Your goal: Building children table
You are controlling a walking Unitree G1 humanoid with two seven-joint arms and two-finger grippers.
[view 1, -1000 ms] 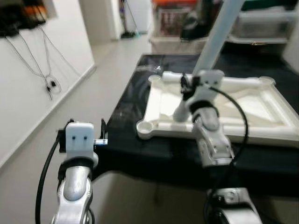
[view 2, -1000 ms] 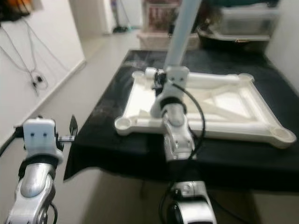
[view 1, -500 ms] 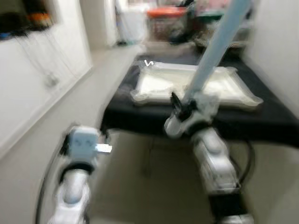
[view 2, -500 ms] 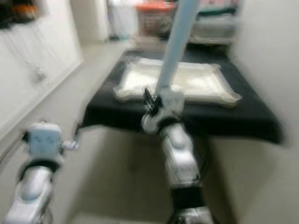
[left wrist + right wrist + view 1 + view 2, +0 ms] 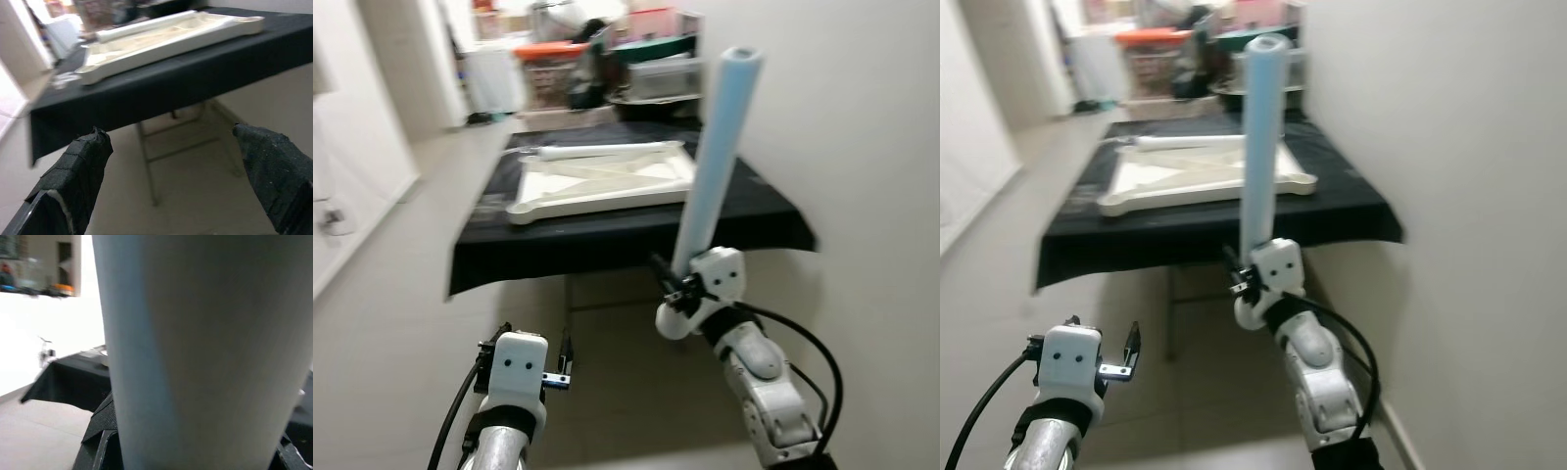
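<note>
My right gripper (image 5: 677,285) is shut on the lower end of a long pale blue table leg (image 5: 715,162) and holds it nearly upright in the air, well short of the table's front edge. The leg (image 5: 195,347) looms close in the right wrist view, a black finger (image 5: 100,435) on each side of it. The white children's tabletop (image 5: 602,183) lies upside down on the black-clothed table (image 5: 626,230), with a white leg (image 5: 597,151) lying along its far side. My left gripper (image 5: 530,339) hangs low over the floor, open, nothing between its fingers (image 5: 73,181).
A plain wall (image 5: 862,147) runs close along my right. Bins and boxes (image 5: 646,64) are stacked behind the table. Folding table legs (image 5: 146,166) stand under the cloth. Open tiled floor (image 5: 401,294) lies between me and the table and to my left.
The camera has pulled back and turned, so the table now lies farther off. The blue leg, whose lower end was at the white tabletop, has come away with my right gripper.
</note>
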